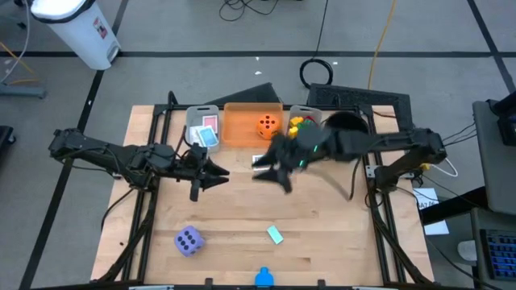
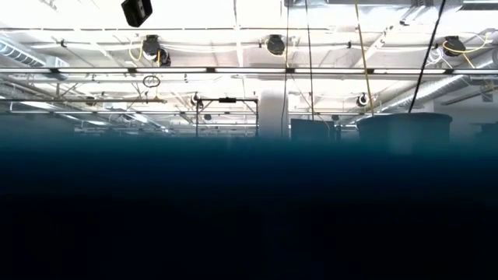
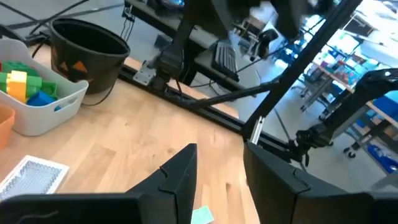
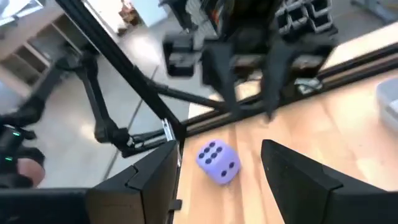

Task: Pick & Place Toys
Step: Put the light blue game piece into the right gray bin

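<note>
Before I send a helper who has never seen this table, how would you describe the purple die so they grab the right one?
Start at the wooden table and look to its front left part, away from the bins. The purple die sits there alone on bare wood. It is a pale purple cube with dark pips, whereas the orange die lies inside the orange bin at the back.

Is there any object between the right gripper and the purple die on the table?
Nothing visible. In the right wrist view the right gripper is open with the purple die framed between its fingers, only bare table around it. From above, the wood between the gripper and the die is clear; the green card lies aside.
</note>
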